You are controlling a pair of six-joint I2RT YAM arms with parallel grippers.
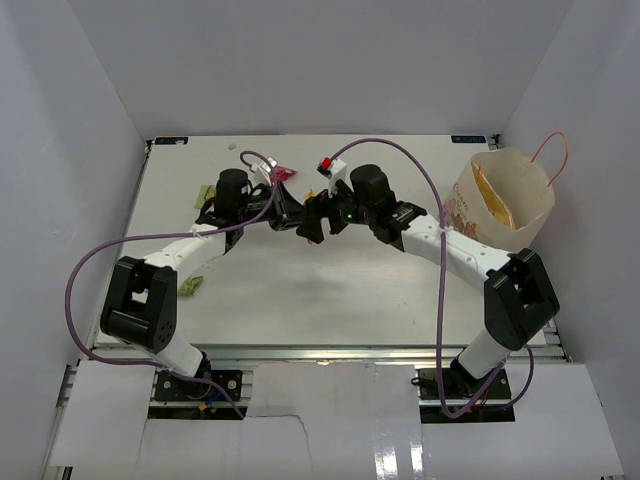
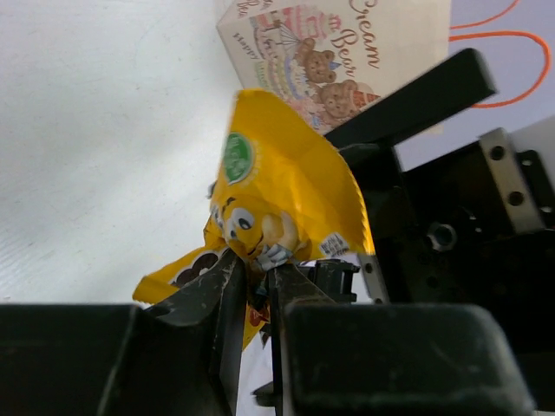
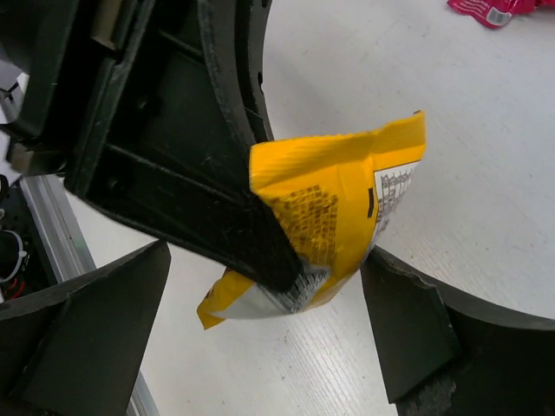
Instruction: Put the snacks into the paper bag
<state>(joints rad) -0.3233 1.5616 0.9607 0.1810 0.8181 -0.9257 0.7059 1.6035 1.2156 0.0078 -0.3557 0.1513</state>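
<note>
A yellow candy pack waits between the two pincers; most of the job is left

The left gripper (image 2: 256, 269) pinches the yellow candy pack (image 2: 286, 191) tight, so the pack sticks out just past its tips; the right gripper (image 3: 260, 334) is spread wide with one finger on each side of the pack and has hold of nothing; the paper bag (image 1: 465, 205) stands well off to the right of both pincers, so this pack is not in yet; the top view shows something gold inside the bag, likely the chip bag, plus a pink wrapper (image 1: 284, 174) just behind the left gripper and a light green packet (image 1: 206, 192) off to its left, both on the table; only the left wrist view shows the pinch up close and the bears printed on the bag; only the right wrist view shows the wide gap between the right fingers
</note>
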